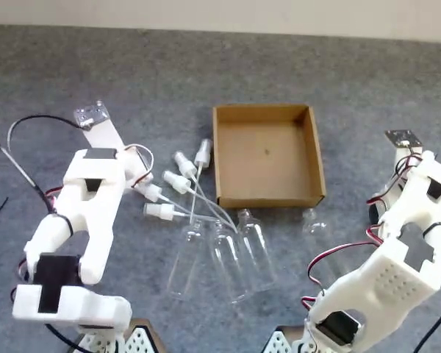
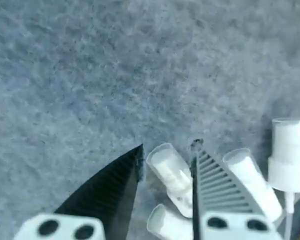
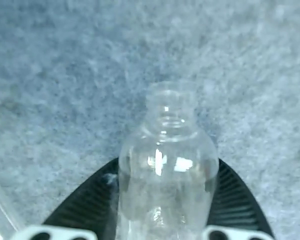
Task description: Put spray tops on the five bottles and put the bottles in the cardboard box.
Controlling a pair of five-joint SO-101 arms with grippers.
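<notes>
Grey carpet (image 1: 162, 73) covers the whole table. The two white arms stand folded at its near edge, the left arm (image 1: 88, 213) beside the tops and the right arm (image 1: 404, 257) on the far side of the box. The box (image 1: 314, 158) lies open between them, brown, with nothing inside it. Just in front of it three clear bottles (image 1: 224, 257) lie side by side on the carpet, necks pointing toward the box. A fourth, faint one (image 1: 316, 223) sits apart from them near the box's right front corner. In the right wrist view the right gripper (image 3: 166, 165) has its black jaws pressed against both sides of a capless bottle (image 3: 165, 150), its open neck pointing away from the wrist. I cannot tell whether this is the one near the corner. Five white tops (image 1: 175, 180) lie scattered just left of the box, their thin tubes trailing toward the bottles. The left gripper (image 2: 168, 147) is down among them with its jaws spread. One top (image 2: 172, 172) lies between the jaws on the carpet, two more lie just beside it, and another lies nearby.
</notes>
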